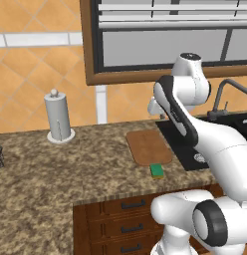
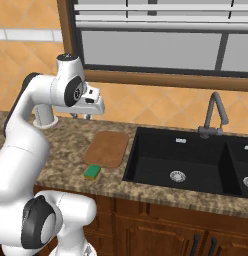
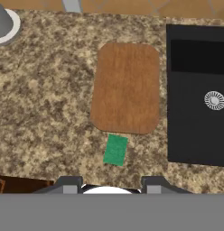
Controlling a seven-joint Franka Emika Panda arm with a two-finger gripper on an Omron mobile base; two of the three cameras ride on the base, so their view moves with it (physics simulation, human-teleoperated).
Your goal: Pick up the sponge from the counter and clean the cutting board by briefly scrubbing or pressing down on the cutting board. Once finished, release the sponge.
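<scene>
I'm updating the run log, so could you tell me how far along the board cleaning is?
Nothing looks done yet. The small green sponge lies on the speckled granite counter, just off the near edge of the reddish-brown wooden cutting board. The gripper hovers high above, holding nothing. Picking up, scrubbing and releasing all remain.

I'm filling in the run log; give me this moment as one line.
phase: before pickup | gripper: open, high above counter | sponge: on counter, touching cutting board's near edge | cutting board: bare, left of sink
</scene>
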